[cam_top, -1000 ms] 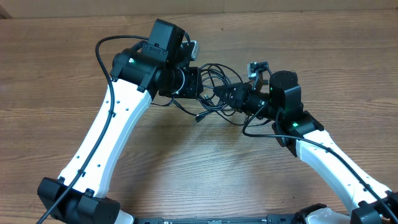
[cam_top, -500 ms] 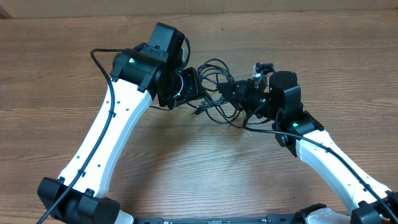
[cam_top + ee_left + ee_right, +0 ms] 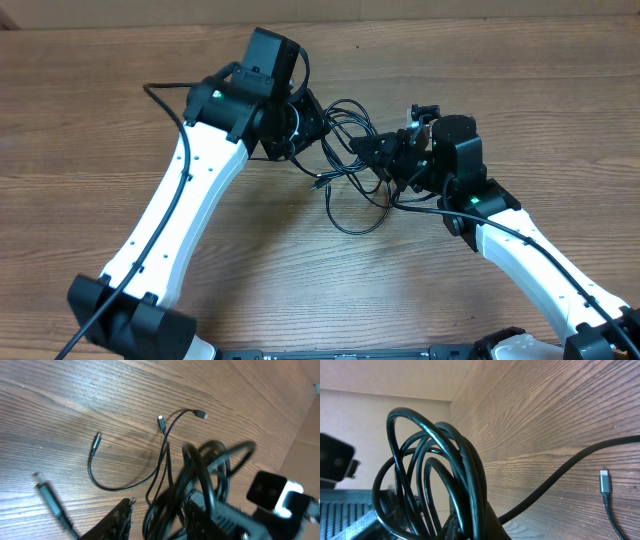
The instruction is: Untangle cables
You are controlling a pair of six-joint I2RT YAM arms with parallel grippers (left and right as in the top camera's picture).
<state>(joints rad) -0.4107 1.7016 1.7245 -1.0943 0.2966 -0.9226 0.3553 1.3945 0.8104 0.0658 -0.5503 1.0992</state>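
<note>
The cables form a black tangle held above the table between the two arms. My left gripper is at the tangle's left side. In the left wrist view its jaws stand apart around several strands, and the left finger is clear of them. My right gripper is shut on the coil from the right, and the looped strands rise out of its jaws. One loop trails down onto the table. A thin cord with small plug ends lies below.
The wooden table runs out on all sides, with its far edge against a tan wall. Another plug and cord lie on the wood at the left. A silver plug rests on the table at the right.
My left gripper has shifted toward the far side and its jaws have moved. A loop of cable has dropped out toward the front of the table. The right gripper has barely moved.
</note>
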